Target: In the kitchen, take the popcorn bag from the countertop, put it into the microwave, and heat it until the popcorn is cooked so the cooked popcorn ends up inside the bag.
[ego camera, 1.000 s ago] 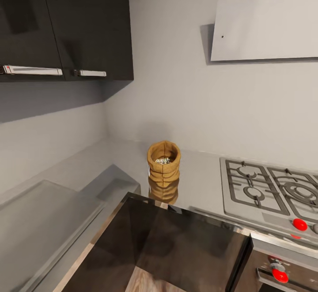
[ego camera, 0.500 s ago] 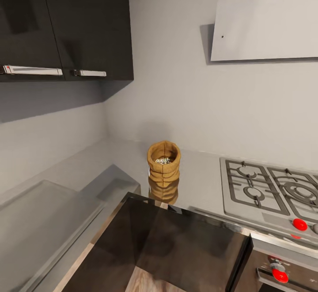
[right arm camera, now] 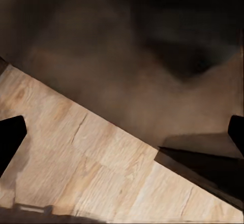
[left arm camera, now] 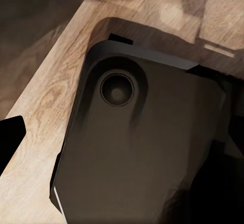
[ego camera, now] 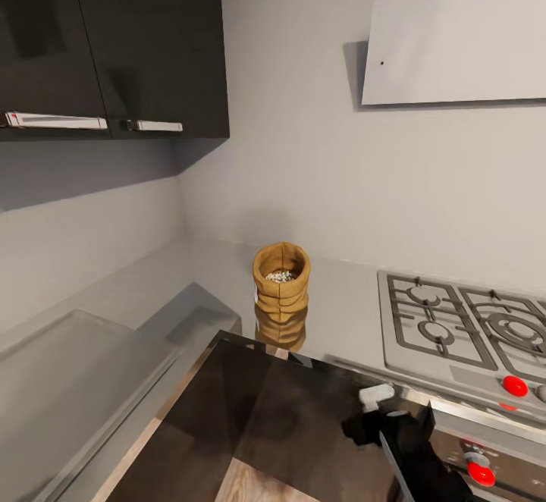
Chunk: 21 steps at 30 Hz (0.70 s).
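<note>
Currently the bag (ego camera: 280,280) is standing upright on the countertop (ego camera: 345,312), left of the hob (ego camera: 462,333), while the right gripper (right arm camera: 122,132), fingers spread wide and holding nothing, is hanging low near the cabinets, presumably positioning for a reach; left gripper's opening cannot be told.

1. The head view is evenly and softly lit, with no hard glare.
2. The hood (ego camera: 459,43) throws a dark shadow on the wall at its left edge.
3. The glossy countertop (ego camera: 341,312) mirrors the bag (ego camera: 281,280) just below it.
4. Renders look slightly soft and smeared.
5. The right wrist view is dim and blurred, murky brown above the wood floor (right arm camera: 86,168).
</note>
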Available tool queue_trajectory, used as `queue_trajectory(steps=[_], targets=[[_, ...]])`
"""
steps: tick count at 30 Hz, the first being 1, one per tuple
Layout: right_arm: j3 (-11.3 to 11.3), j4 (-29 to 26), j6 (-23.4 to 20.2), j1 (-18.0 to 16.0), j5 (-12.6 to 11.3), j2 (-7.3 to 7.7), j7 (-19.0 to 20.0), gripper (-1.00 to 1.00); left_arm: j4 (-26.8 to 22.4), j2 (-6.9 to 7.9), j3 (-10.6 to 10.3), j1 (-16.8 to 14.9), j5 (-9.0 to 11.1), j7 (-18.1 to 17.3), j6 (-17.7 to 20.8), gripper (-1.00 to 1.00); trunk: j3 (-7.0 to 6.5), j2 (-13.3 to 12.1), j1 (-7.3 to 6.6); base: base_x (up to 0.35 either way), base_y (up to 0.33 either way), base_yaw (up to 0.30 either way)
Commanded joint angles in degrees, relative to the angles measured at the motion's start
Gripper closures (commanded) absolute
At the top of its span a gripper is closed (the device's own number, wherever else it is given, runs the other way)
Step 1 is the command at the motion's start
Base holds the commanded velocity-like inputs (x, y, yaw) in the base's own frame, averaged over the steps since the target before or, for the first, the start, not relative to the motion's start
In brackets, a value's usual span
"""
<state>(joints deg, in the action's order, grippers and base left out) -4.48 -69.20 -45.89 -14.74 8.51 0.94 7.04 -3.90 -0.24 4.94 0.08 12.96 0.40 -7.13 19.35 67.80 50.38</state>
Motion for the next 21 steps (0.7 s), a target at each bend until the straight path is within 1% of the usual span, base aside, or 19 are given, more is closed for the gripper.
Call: queue_trajectory(steps=[1, 2, 3, 4, 6, 8, 13, 14, 15, 16, 17, 18, 21], targets=[[-0.5, -7.0, -3.7, -0.1, 1.7, 0.04, 2.1, -1.0, -0.1, -0.02, 0.4, 0.0, -0.1, 0.0, -0.1, -1.0, 0.04, 0.0, 0.0, 0.0, 0.0, 0.0], [-1.5, -12.3, -8.2, -0.1, 1.7, 0.02, 4.0, -1.0, -0.1, -0.02, 0.4, 0.0, -0.1, 0.0, -0.1, -1.0, 0.04, 0.0, 0.0, 0.0, 0.0, 0.0], [-1.7, -14.9, -10.0, -0.1, 1.7, -0.1, 4.8, -1.0, -0.1, -0.02, 0.4, 0.0, -0.1, 0.1, -0.1, -1.0, 0.04, 0.0, 0.0, 0.0, 0.0, 0.0], [-1.9, -17.4, -11.7, -0.2, 1.8, -0.93, 5.3, -1.0, -0.1, -0.02, 0.4, 0.0, -0.1, 0.0, -0.1, -1.0, 0.04, 0.0, 0.0, 0.0, 0.0, 0.0], [-2.0, -18.9, -14.1, 0.0, 1.8, -2.17, 5.5, -1.0, -0.1, -0.02, 0.4, 0.0, -0.1, 0.0, -0.1, -1.0, 0.04, 0.0, 0.0, 0.0, 0.0, 0.0], [-2.0, -19.3, -14.1, 0.0, 1.8, -2.89, 5.6, -1.0, -0.1, -0.02, 0.4, 0.0, -0.1, 0.0, -0.1, -1.0, 0.04, 0.0, 0.0, 0.0, 0.0, 0.0], [-2.1, -19.6, -14.1, -0.5, 1.8, -3.92, 5.6, -1.0, -0.1, -0.02, 0.4, 0.0, -0.2, 0.0, -0.1, -1.0, 0.04, 0.0, 0.0, 0.0, 0.0, 0.0], [-2.1, -19.7, -14.1, -1.8, 1.8, -4.29, 5.6, -1.0, -0.1, -0.02, 0.4, 0.0, -0.2, 0.1, -0.1, -1.0, 0.04, 0.0, 0.0, 0.0, 0.0, 0.0], [-2.1, -19.7, -14.1, -2.6, 1.8, -4.35, 5.6, -1.0, -0.1, -0.02, 0.4, 0.0, -0.2, 0.1, -0.1, -1.0, 0.04, 0.0, 0.0, 0.0, 0.0, 0.0], [-2.0, -19.7, -14.1, -4.3, 1.8, -4.4, 5.6, -1.0, -0.1, -0.02, 0.4, 0.0, -0.3, 0.0, -0.1, -1.0, 0.04, 0.0, 0.0, 0.0, 0.0, 0.0], [-2.0, -19.7, -14.1, -8.6, 1.8, -4.53, 5.6, -1.0, 0.0, -0.02, 0.4, 0.0, -0.3, 0.0, 0.0, -1.0, 0.04, 0.0, 0.0, 0.0, 0.0, 0.0], [-1.9, -19.7, -14.1, -10.5, 1.8, -4.53, 5.6, -1.0, -0.1, -0.02, 0.4, 0.0, -0.3, 0.0, 0.0, -1.0, 0.04, 0.0, 0.0, 0.0, 0.0, 0.0], [-1.8, -19.7, -14.1, -14.0, 1.8, -4.55, 5.6, -1.0, -0.1, -0.02, 0.3, 0.0, -0.3, 0.0, 0.0, -1.0, 0.04, 0.0, 0.0, 0.0, 0.0, 0.0]])
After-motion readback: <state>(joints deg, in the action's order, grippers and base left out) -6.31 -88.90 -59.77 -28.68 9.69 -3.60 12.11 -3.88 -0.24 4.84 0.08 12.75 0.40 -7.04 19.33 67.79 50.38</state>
